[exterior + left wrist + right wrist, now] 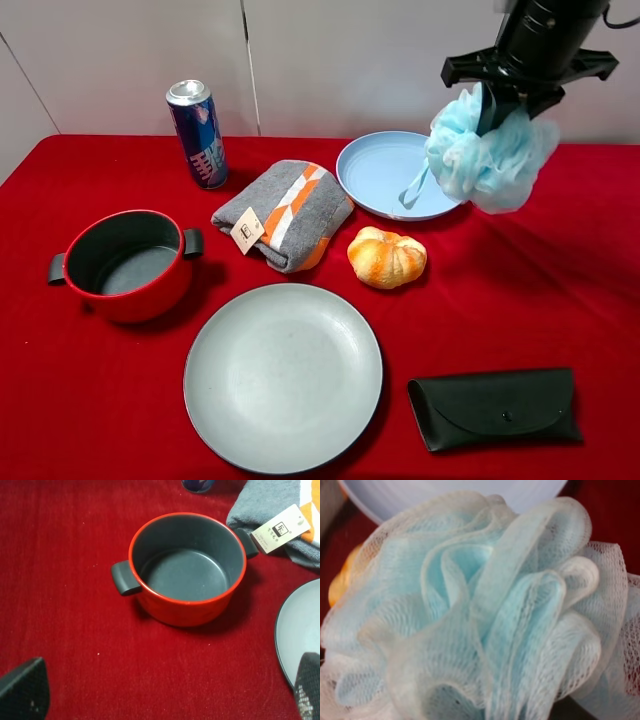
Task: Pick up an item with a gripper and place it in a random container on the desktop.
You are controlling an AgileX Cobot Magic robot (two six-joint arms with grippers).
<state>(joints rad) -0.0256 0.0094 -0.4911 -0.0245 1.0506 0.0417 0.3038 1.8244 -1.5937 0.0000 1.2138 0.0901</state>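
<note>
Red cloth covers the bench (560, 300). Nearest, at five o'clock, lies a black glasses case (495, 408), and at six a large round grey plate (283, 376). At nine stands a red pot (125, 263) with a dark inside; the left pincer (166, 690) hangs released above the cloth beside it. Farther back, at one o'clock, the right pincer (497, 100) clenches the fluffy light blue mesh bath pouf (490, 150) in the air by the right rim of the round shallow light blue plastic plate (385, 175). Its ribbon loop (413, 188) dangles toward the plate.
</note>
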